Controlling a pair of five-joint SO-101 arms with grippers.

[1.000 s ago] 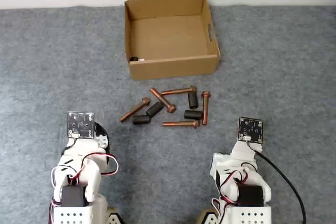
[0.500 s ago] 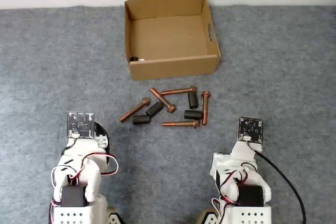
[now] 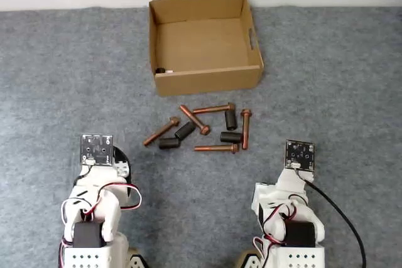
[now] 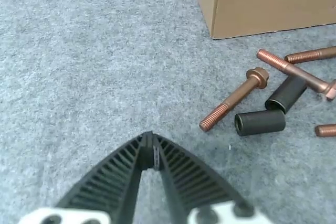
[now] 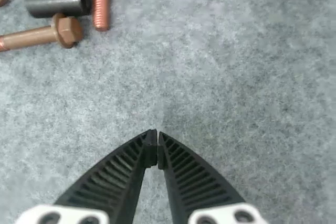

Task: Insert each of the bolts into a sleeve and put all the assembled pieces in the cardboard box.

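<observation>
**Left gripper [image 4: 151, 140] and right gripper [image 5: 157, 139] closed, nothing held**

Both sets of ribbed black fingers are seen pressed together at the tips, each poised over bare grey mat [image 3: 339, 80]. Nothing is held by either.

Edges and room: open mat is noted between the left gripper and the nearest bolt, and likewise between the right gripper and the parts ahead of it. Wide bare stretches of mat lie to either side of the cardboard box [image 3: 207, 81]. The box stands open-topped near the far edge of the mat, with its plain front wall turned toward the arms. A slot handle [image 3: 252, 38] is cut into one side wall. A small dark item [image 3: 160, 70] is seen in the front inner corner of the box; what it is cannot be told.

Parts: five bolts [image 3: 161, 131] and four sleeves [image 3: 169, 143] lie loose in one cluster on the mat, near the box's front wall but apart from it, between the two arms. No bolt is seated in a sleeve.

Materials: the bolts are copper-coloured, with hex-flanged heads and threaded ends. The sleeves are short, matt black, hollow cylinders, most lying on their sides. The mat is felt-like and mottled. The box is plain brown board with raw cut rims.
</observation>
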